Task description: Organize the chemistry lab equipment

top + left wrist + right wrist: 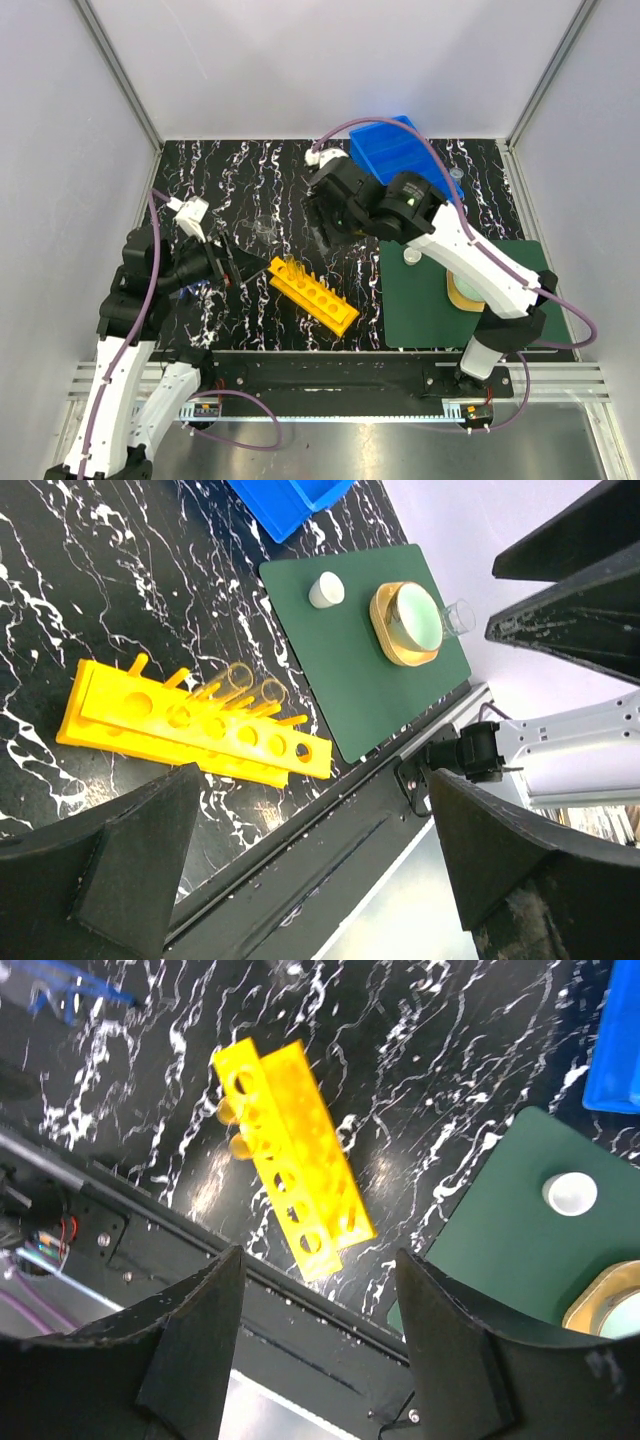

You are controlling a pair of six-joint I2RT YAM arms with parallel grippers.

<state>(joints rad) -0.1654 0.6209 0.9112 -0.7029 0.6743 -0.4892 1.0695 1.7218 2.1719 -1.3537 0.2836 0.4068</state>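
The yellow rack [313, 293] lies slanted on the marbled table, with two clear glass tubes [250, 680] standing in holes at its left end. A small white round piece [326, 590] sits on the dark green mat, and a clear beaker [460, 615] stands at the mat's edge to the right of the dome. The blue bin [400, 150] is at the back right. My left gripper [320, 870] is open and empty, held left of the rack [190, 725]. My right gripper [315, 1340] hovers behind the rack [290, 1160], its jaws apart with nothing between them.
The dark green mat [430, 310] covers the right front of the table and carries a pale green dome on a tan disc [465, 290]. A black rail [330, 375] runs along the near edge. Grey walls close in the left, back and right sides.
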